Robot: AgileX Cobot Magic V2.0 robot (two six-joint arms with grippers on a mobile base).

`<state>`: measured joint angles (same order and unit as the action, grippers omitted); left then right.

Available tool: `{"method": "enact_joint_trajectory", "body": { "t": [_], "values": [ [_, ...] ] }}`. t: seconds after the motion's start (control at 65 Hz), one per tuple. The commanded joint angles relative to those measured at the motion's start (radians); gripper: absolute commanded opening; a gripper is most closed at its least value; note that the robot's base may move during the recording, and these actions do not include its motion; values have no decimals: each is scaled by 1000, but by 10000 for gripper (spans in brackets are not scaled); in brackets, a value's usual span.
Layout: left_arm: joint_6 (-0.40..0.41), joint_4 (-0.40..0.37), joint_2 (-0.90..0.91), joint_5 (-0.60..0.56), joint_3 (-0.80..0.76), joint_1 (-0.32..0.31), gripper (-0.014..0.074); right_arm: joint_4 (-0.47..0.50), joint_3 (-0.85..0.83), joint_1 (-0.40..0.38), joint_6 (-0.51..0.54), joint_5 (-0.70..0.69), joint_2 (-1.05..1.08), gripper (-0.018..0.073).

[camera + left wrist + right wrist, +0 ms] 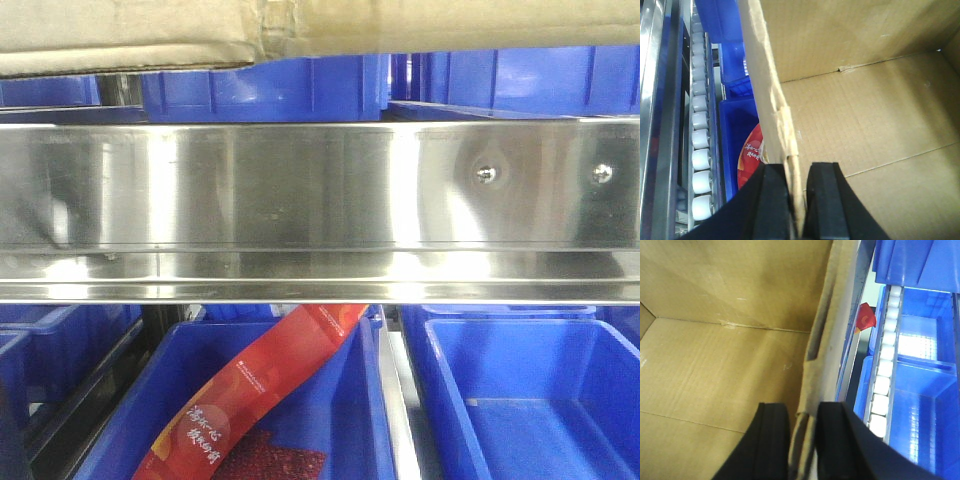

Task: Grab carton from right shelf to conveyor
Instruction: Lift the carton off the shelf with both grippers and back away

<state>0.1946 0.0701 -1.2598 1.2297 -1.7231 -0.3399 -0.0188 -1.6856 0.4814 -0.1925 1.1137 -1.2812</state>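
1. Carton (pixel 130 35) is above the shelf rail (pixel 300 190), its long axis running along the rail and its open side up.
2. Left gripper (pixel 799 169) points down, clamped on the carton's left wall with one finger inside and one outside.
3. Right gripper (pixel 803 410) is in the same pose, pinching the right wall.
4. Blue bins (pixel 520 400) are below the rail, with a red packet (pixel 260 390) in the left one.

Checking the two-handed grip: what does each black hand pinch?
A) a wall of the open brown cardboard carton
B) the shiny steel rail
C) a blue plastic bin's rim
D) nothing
A: the left hand and right hand each straddle a wall of the brown corrugated cardboard carton, one finger inside.
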Motion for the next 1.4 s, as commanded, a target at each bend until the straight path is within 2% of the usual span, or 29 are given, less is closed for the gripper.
{"method": "enact_joint_trajectory", "body": {
  "t": [0.0,1.385],
  "values": [
    [-8,5,18,-9,-4,-4,-16,-44,-5,-9,8,-48,8,-67],
    [-8,5,18,-9,-4,-4,-16,-44,-5,-9,8,-49,8,-67]
  ]
}}
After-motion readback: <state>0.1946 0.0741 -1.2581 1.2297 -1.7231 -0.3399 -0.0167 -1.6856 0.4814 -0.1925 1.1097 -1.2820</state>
